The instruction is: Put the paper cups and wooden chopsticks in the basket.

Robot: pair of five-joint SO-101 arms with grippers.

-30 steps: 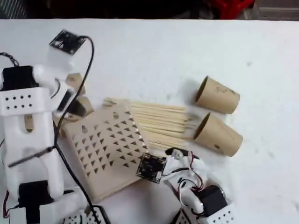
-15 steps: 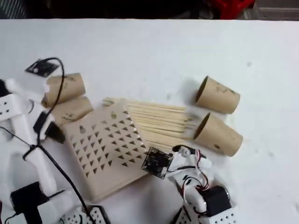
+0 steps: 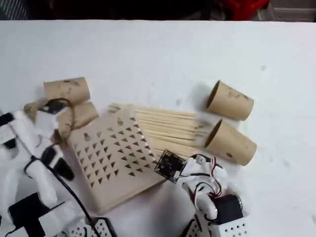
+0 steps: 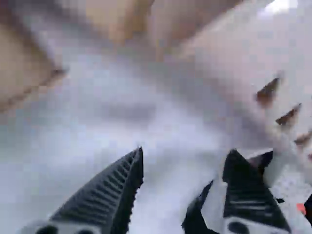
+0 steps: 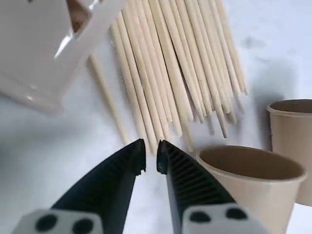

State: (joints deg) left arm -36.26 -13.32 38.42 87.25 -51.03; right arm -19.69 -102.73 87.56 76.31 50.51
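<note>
My right pincer (image 5: 150,157) hangs all but closed and empty over the chopsticks (image 5: 170,73). Going down like this, I'd scatter them or set the nearest paper cup (image 5: 248,180) rolling. Meanwhile my left pincer (image 4: 186,152) gapes open (holding nothing). The pale, slim sticks lie fanned on the desk (image 3: 158,54) beside the basket (image 3: 113,153).

Both are white plastic with black servos: the left arm (image 3: 30,143) at 8 o'clock trails a black cable (image 3: 66,187), the right arm (image 3: 210,192) at 5 o'clock red wires (image 3: 213,170).
</note>
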